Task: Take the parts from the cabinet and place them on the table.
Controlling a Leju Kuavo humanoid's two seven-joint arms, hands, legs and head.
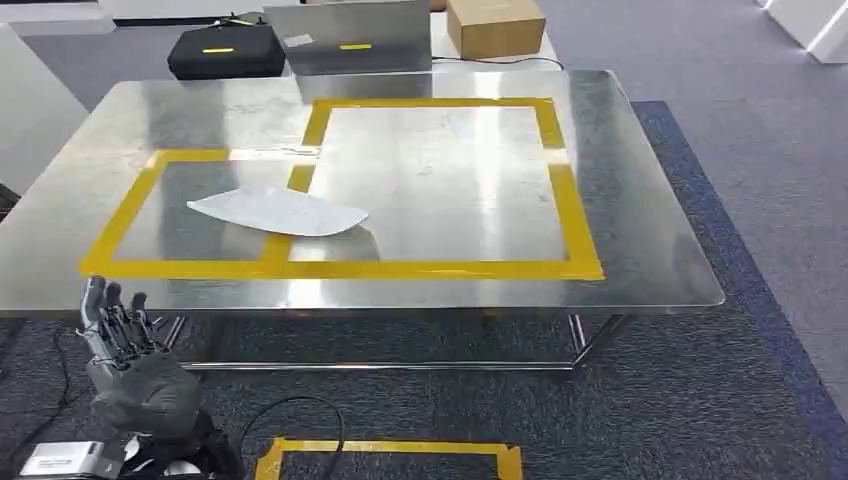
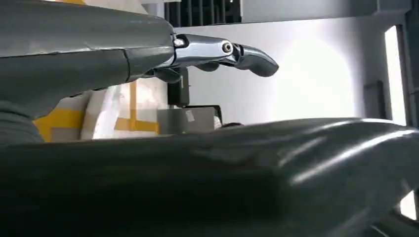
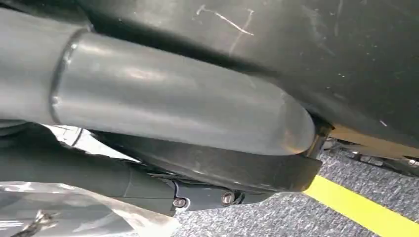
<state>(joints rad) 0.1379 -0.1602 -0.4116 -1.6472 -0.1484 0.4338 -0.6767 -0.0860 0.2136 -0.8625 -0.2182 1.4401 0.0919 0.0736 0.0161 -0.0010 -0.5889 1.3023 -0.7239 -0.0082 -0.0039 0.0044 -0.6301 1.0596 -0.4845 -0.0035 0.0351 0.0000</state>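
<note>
Parts are what we are moving, and one of them, a flat pale grey sheet part with a pointed end (image 1: 280,212), lies on the shiny steel table (image 1: 640,200). It rests across the yellow tape strip (image 1: 300,180) that divides the smaller left-hand taped rectangle from the larger one, mostly inside the left rectangle and toward its near side.

Our left hand (image 1: 125,345) is raised below the table's near left edge, fingers (image 1: 110,310) straight and pointing up, slightly spread, with nothing in them. In our left wrist view a metal-jointed finger (image 2: 222,52) stretches out free, touching nothing.

Our right hand (image 3: 173,113) appears in the right wrist view, where the thick grey thumb lies along a dark curved panel; beneath the darker fingers is crinkled clear plastic film (image 3: 74,212), but we cannot tell whether the hand grips it.

Beyond the far edge of the table stand a black case (image 1: 225,50), a grey panel (image 1: 350,35) and a brown cardboard box (image 1: 495,25). On the dark carpet near us is another yellow tape outline (image 1: 390,455).
</note>
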